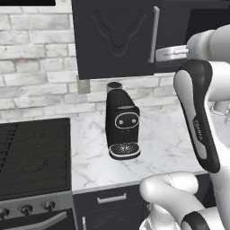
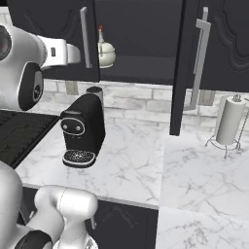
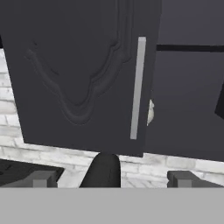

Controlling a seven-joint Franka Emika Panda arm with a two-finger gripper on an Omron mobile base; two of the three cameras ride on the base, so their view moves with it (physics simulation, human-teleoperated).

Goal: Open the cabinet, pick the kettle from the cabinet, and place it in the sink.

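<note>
The tall matte black wall cabinet [image 2: 146,44] stood with its right door [image 2: 192,63] swung out edge-on toward the room, its long silver bar handle [image 2: 198,58] facing the paper towel side, while the left door [image 1: 114,36] with its carved curved panel hung closed over the brick wall, its own silver bar handle [image 3: 137,87] running down its right edge. On the dark shelf inside, near the shelf's left end and just behind the left door's edge, sat the small squat cream-white kettle [image 2: 105,52] with its reddish-brown handle rising above it; from the hand view only a pale sliver of it [image 3: 150,111] peeped past the door. The white arm's two-finger gripper [image 3: 111,178] was raised level with the left door, its dark fingertips [image 3: 43,179] spread wide apart with nothing between them and clear of both door and handle. Below, on the white marble counter [image 2: 136,165], a black coffee machine [image 2: 82,131] stood toward the back edge beside the black stovetop [image 1: 33,152], directly under the left door. A white paper towel roll on a wire stand [image 2: 228,121] stood toward the counter's right end against the brick wall. Black base cabinets with short silver handles [image 1: 111,198] ran beneath the counter's front edge.
</note>
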